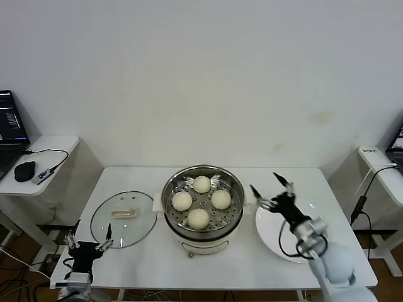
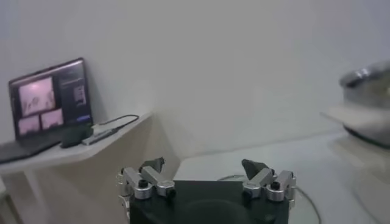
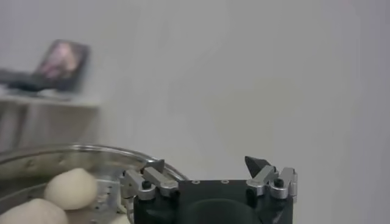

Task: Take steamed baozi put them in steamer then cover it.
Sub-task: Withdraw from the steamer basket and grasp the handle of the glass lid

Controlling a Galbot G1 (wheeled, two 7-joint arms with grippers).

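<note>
Four cream-white baozi [image 1: 201, 200] sit on the perforated tray inside the shiny steel steamer [image 1: 203, 171] at the table's middle. Two baozi [image 3: 70, 187] and the steamer's rim [image 3: 73, 149] also show in the right wrist view. The glass cover [image 1: 123, 218] with its cream handle lies flat on the table left of the steamer. My right gripper [image 1: 271, 185] is open and empty, raised above the table just right of the steamer. My left gripper [image 1: 88, 241] is open and empty at the table's front left corner, near the cover's front edge.
A large empty white plate [image 1: 272, 234] lies right of the steamer, under my right arm. A side table with a laptop [image 1: 11, 135] and a mouse [image 1: 25, 170] stands at the far left. Another side table [image 1: 381, 165] stands at the far right.
</note>
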